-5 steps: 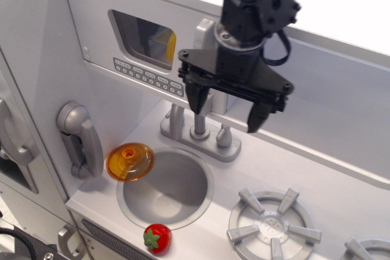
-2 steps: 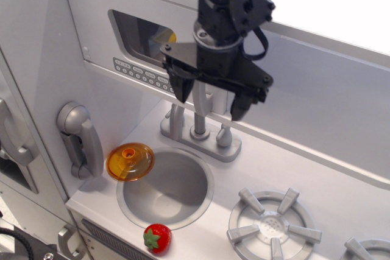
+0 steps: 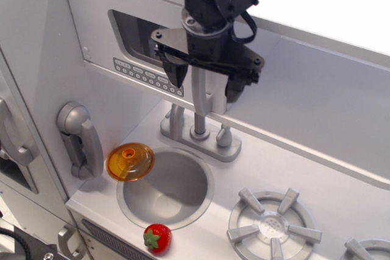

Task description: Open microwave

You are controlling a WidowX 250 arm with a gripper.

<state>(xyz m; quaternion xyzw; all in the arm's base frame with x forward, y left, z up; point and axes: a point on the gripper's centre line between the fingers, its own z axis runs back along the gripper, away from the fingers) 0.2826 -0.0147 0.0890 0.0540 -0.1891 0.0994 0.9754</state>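
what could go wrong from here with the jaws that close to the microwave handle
1. The gripper is open, one jaw on each side of the tall handle of the microwave; if it closes off-centre, it may slip off rather than grip.
2. The faucet stands just below the jaws, so dropping lower could strike it.
3. The door looks shut; pulling at a poor angle might strain the handle instead of swinging the door.

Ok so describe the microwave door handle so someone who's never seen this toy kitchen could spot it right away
Find the grey back wall above the round sink. The microwave sits there, its door showing a dark window over a row of small buttons. Its handle is the tall upright grey bar at the door's right edge, straddled by the open black gripper, unlike the curved phone handset.
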